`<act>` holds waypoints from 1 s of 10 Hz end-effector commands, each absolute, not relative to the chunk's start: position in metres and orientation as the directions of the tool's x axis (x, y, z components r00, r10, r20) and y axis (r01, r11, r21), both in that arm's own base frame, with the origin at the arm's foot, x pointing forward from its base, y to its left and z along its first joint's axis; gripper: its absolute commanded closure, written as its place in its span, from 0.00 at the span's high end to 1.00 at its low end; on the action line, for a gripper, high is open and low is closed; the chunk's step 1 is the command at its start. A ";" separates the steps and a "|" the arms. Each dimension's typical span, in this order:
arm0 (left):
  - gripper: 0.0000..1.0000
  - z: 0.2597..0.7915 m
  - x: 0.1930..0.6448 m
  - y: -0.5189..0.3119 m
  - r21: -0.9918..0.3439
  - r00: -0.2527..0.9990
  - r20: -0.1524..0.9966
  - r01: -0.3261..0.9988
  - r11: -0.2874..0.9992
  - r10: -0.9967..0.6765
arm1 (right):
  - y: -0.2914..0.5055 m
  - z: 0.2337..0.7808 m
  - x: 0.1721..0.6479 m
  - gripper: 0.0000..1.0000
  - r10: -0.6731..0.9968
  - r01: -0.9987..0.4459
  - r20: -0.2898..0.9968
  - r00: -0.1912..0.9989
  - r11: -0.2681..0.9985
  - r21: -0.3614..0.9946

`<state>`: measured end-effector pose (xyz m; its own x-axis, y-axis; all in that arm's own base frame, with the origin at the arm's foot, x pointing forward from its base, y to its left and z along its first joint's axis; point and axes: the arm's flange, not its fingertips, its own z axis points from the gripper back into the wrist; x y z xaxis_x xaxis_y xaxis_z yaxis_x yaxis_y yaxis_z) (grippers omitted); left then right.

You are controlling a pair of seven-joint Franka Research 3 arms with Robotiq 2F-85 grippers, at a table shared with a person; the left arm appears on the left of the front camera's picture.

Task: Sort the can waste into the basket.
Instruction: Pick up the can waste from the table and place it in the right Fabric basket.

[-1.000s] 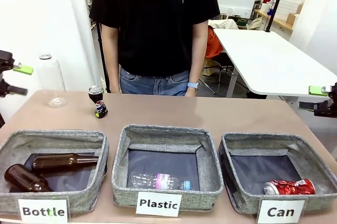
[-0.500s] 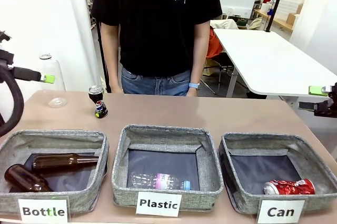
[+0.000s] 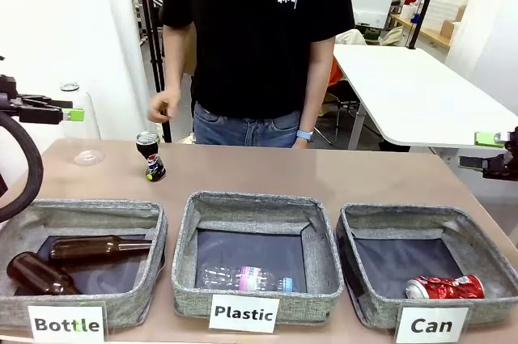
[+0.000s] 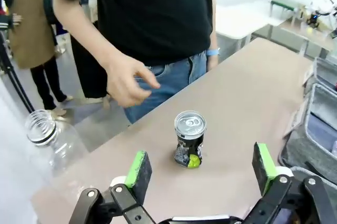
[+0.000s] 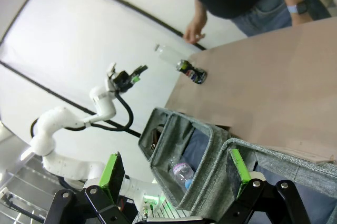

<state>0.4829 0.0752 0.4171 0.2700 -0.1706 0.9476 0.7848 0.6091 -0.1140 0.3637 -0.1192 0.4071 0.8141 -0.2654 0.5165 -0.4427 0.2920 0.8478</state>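
Note:
A dark can (image 3: 150,155) with blue, red and white marks stands upright on the far left of the table. In the left wrist view this dark can (image 4: 189,139) stands just beyond my open left gripper (image 4: 201,165), apart from both fingers. At the picture's left edge my left gripper (image 3: 69,111) hovers above table height. A shiny red can (image 3: 445,286) lies on its side in the grey basket (image 3: 405,216) labelled "Can". Over the table's right edge my right gripper (image 3: 479,150) hangs open and empty, as the right wrist view of this gripper (image 5: 174,169) also shows.
The person's hand (image 3: 163,106) hangs just above and behind the dark can. A clear plastic bottle (image 3: 78,122) stands at the far left. The "Bottle" basket (image 3: 81,213) holds brown bottles; the "Plastic" basket (image 3: 255,202) holds a clear bottle.
My left gripper has turned and shifted at the left edge. The person has stepped slightly right and brought a hand forward above the dark can. The right arm is still.

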 end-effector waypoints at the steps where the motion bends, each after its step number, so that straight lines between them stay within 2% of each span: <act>1: 1.00 0.414 0.490 0.070 -0.032 0.192 0.956 0.817 0.576 -0.220 | -0.121 0.409 0.364 1.00 -0.256 -0.458 0.530 0.809 0.290 0.840; 3: 1.00 0.403 0.500 0.079 -0.084 0.252 0.928 0.859 0.505 -0.275 | -0.121 0.409 0.364 1.00 -0.256 -0.458 0.530 0.809 0.290 0.840; 4: 1.00 0.415 0.488 0.109 -0.102 0.253 0.934 0.864 0.493 -0.251 | -0.121 0.409 0.364 1.00 -0.256 -0.458 0.530 0.809 0.290 0.840; 6: 1.00 0.449 0.427 0.182 -0.091 0.235 0.954 0.819 0.567 -0.186 | -0.121 0.409 0.364 1.00 -0.256 -0.458 0.530 0.809 0.290 0.840; 8: 1.00 0.461 0.386 0.220 -0.028 0.222 0.960 0.679 0.733 -0.169 | -0.121 0.409 0.364 1.00 -0.256 -0.458 0.530 0.809 0.290 0.840; 10: 1.00 0.460 0.357 0.243 -0.036 0.244 0.957 0.638 0.769 -0.157 | -0.121 0.409 0.364 1.00 -0.256 -0.458 0.530 0.809 0.290 0.840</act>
<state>0.3592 0.2588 0.4681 0.2121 -0.1584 0.9643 0.6500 0.7597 -0.0182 0.3637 -0.1193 0.4072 0.8141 -0.2655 0.5165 -0.4426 0.2920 0.8478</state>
